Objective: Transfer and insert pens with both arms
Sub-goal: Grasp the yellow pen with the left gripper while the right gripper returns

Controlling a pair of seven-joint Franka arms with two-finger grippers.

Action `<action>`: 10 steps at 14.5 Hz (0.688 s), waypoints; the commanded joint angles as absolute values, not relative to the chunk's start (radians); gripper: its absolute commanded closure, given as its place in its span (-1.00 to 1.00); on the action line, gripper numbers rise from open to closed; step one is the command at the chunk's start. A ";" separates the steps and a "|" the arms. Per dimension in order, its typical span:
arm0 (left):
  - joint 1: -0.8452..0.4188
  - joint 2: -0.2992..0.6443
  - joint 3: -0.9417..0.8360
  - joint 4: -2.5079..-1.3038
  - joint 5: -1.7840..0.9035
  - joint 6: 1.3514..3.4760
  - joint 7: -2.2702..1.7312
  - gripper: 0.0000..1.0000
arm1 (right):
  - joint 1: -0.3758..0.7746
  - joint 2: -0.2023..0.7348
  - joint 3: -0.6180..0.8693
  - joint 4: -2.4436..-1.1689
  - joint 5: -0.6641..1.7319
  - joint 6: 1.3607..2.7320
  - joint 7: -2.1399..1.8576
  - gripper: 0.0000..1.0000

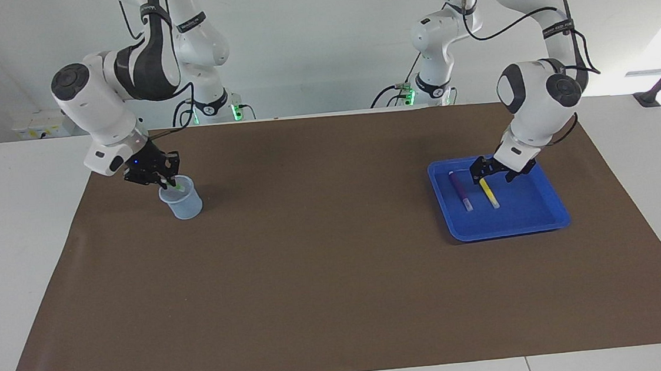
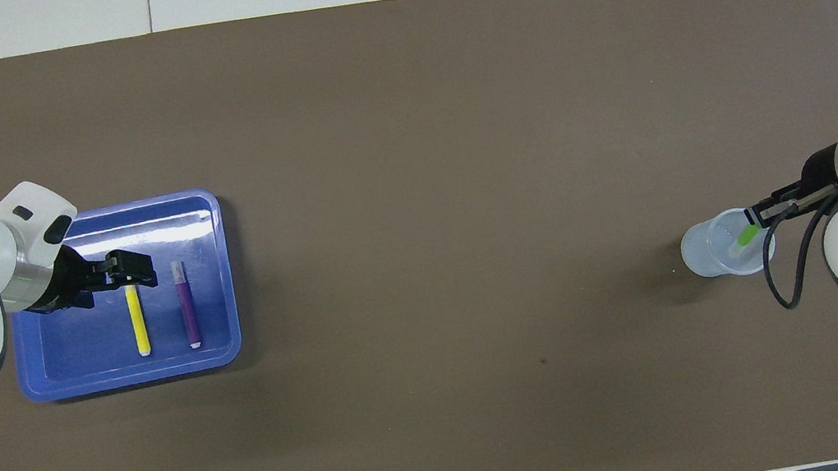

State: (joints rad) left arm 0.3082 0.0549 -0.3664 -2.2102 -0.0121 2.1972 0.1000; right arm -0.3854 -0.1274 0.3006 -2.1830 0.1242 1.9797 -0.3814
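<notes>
While the right gripper (image 1: 166,182) grips the green pen (image 1: 176,186) inside the cup (image 1: 181,204) for insertion, the open left gripper (image 1: 495,174) is still above the yellow pen (image 1: 489,193).

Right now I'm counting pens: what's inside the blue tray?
In the blue tray lie a yellow pen and a purple pen. The left gripper covers the yellow pen's upper end.

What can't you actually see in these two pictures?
- Whether the right claw has let go of the green pen at the cup: too small in both views.
- The yellow pen: its robot-side end is covered by the left claw in both views.
</notes>
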 commanded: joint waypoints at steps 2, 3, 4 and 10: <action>0.319 0.086 -0.373 -2.255 0.099 2.310 0.163 -1.00 | -0.393 -0.138 0.307 -2.197 0.109 1.991 -0.391 -1.00; 0.330 0.101 -0.373 -2.266 0.109 2.336 0.163 -0.98 | -0.391 -0.138 0.307 -2.195 0.109 1.988 -0.388 -1.00; 0.339 0.106 -0.374 -2.276 0.109 2.361 0.164 -0.93 | -0.393 -0.137 0.308 -2.192 0.109 1.985 -0.387 -1.00; 0.341 0.129 -0.374 -2.310 0.110 2.416 0.158 -0.65 | -0.365 -0.138 0.311 -2.135 0.156 1.933 -0.367 -1.00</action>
State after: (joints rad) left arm 0.3281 0.1310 -0.3671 -2.2916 0.0922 2.3825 0.1523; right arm -0.3761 -0.1281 0.3059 -2.1698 0.1317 1.9652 -0.3808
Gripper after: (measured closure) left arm 0.115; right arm 0.000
